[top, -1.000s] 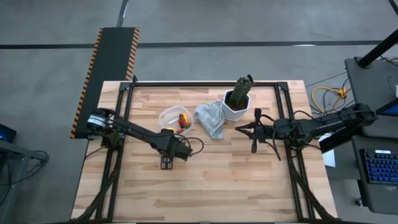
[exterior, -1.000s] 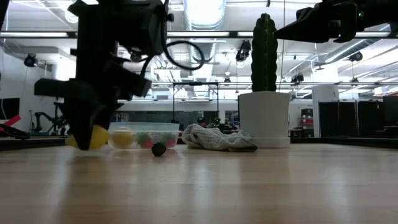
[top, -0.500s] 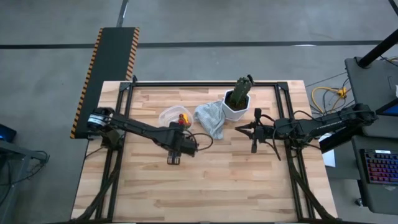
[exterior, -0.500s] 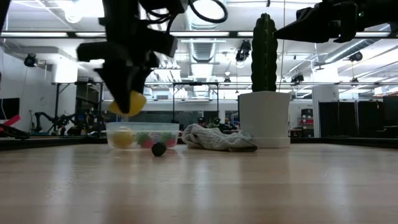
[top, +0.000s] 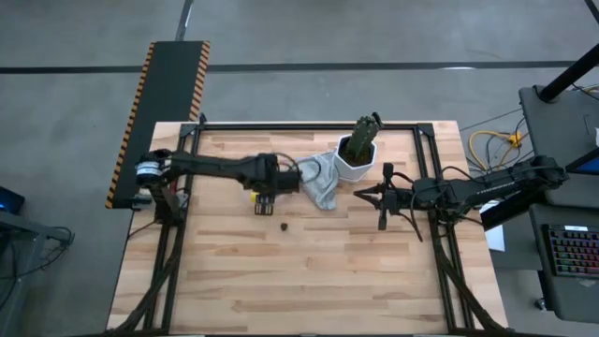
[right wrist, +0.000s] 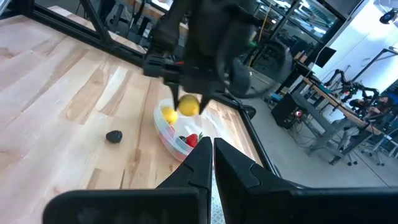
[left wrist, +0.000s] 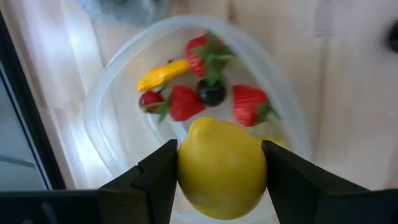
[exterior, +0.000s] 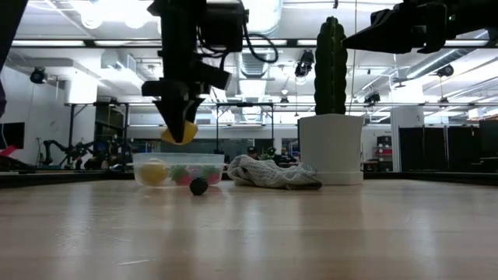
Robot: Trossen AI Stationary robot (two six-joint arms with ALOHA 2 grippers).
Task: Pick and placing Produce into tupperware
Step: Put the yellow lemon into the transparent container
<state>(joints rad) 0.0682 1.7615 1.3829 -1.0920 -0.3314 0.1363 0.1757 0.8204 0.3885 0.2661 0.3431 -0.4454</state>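
Note:
My left gripper (exterior: 180,124) hangs over the tupperware (exterior: 179,169), shut on a yellow lemon (left wrist: 222,168). The clear tupperware (left wrist: 106,106) stands on the table and holds red strawberries (left wrist: 186,102), a dark piece (left wrist: 212,92), a thin yellow-orange piece (left wrist: 161,73) and another lemon (right wrist: 168,115). A dark brown piece (top: 284,226) lies on the wood just in front of it. My right gripper (right wrist: 212,162) waits shut at the right, raised above the table and holding nothing. My left gripper pinches the lemon's two opposite sides (left wrist: 186,171) between its two fingers. The fingers come steeply from above, pointing down. The lemon (exterior: 180,132) hangs lifted clear, above the open tupperware.
A grey cloth (top: 318,180) lies crumpled to the right of the tupperware. Beyond it stands a white pot (top: 356,161) with a tall green cactus (exterior: 331,66). Bare wooden table (top: 318,281) stretches along the near side.
My left gripper has risen from the table with the lemon. It has swung toward the far edge and a little to the right, ending over the tupperware. The lemon, low by the table before, now hangs clear above the container. The dark brown piece has stayed put.

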